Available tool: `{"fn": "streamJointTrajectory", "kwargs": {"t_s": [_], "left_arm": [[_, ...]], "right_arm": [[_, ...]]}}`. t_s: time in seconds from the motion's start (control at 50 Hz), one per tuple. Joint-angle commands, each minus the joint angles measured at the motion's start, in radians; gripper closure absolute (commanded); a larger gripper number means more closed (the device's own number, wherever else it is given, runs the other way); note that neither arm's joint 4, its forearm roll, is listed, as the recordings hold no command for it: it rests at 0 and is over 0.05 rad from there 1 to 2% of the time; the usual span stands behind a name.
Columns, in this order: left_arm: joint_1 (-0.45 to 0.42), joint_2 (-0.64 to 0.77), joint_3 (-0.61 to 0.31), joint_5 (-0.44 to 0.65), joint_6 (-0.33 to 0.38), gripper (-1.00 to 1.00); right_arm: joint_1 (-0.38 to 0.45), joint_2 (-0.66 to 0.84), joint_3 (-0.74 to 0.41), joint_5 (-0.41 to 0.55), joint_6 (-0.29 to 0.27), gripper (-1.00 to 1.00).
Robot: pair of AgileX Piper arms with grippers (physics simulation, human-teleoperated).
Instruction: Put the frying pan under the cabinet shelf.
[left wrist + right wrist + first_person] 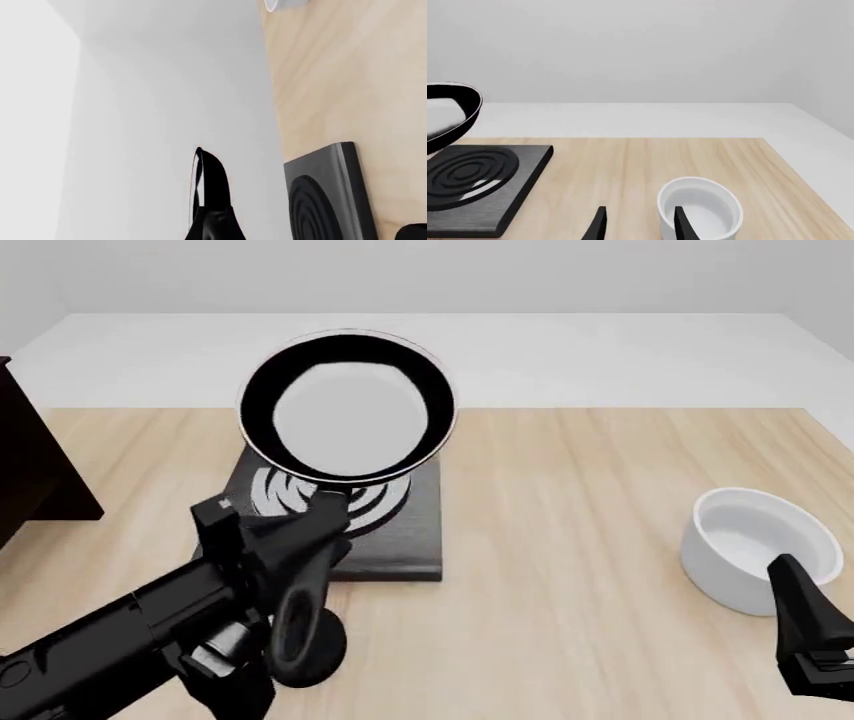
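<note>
The frying pan (350, 418) is held aloft above the stove plate (400, 530), tilted so that its pale inner surface faces the front camera, its handle (296, 625) clamped in the left pincer (287, 560). The stove plate is seen lying on the wooden tabletop (574, 570) toward the far edge, left of the middle. The cabinet shelf (34, 465), dark and only partly shown, is placed at the tabletop's left edge, well apart from the pan. A white bowl (758, 550) is set near the right edge, just beyond the right pincer (637, 222), whose fingers (682, 224) are shown spread apart with nothing between them, close to the near edge. In the right wrist view the pan's rim (457, 117) is caught hanging clear over the plate's grey rings (467, 170).
</note>
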Motion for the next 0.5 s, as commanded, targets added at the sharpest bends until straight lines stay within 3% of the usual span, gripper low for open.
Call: {"fn": "streamJointTrajectory", "kwargs": {"t_s": [0.02,0.36,0.5], "left_arm": [[0.038,-0.112,0.040,0.018,-0.009,1.00],[0.164,-0.345,0.125,0.128,-0.037,1.00],[0.230,-0.511,0.165,0.247,-0.056,1.00]], "right_arm": [[0.000,0.000,0.000,0.000,0.000,-1.00],[0.000,0.000,0.000,0.000,0.000,-1.00],[0.000,0.000,0.000,0.000,0.000,-1.00]]}}
